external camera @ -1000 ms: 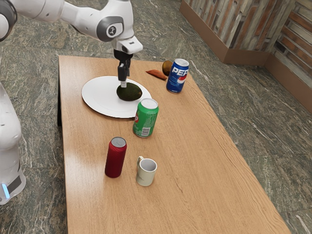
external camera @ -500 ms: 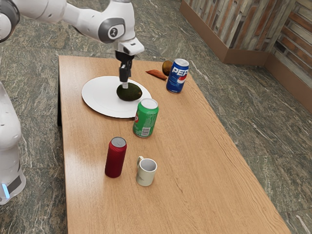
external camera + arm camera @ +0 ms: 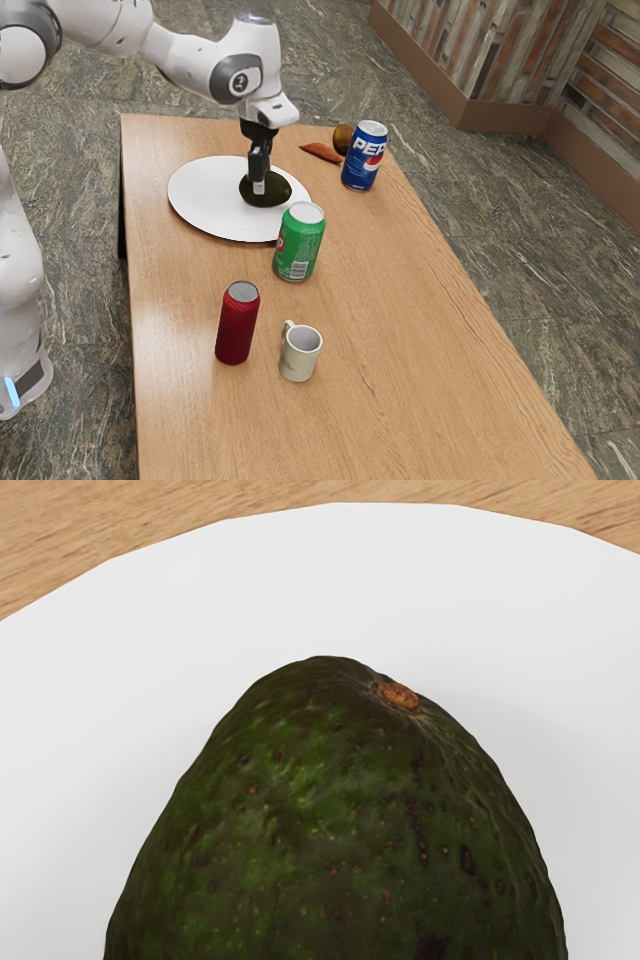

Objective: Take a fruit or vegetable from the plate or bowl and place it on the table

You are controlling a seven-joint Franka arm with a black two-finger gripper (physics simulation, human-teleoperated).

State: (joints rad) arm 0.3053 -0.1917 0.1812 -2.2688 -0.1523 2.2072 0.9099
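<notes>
Dark green, pitted and speckled, rough brown at the stem end, the egg-shaped avocado (image 3: 340, 830) lies on a smooth, round white plate (image 3: 205, 205), upper left of the exterior view, on the wood-grained bench (image 3: 400, 380). The black two-finger claw (image 3: 258, 187) points down at the avocado; whether it is released, clenched or grasping the fruit, I cannot tell.

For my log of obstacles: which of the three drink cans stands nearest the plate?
The green can, right by the plate's rim; the blue and red ones stand farther off.
</notes>
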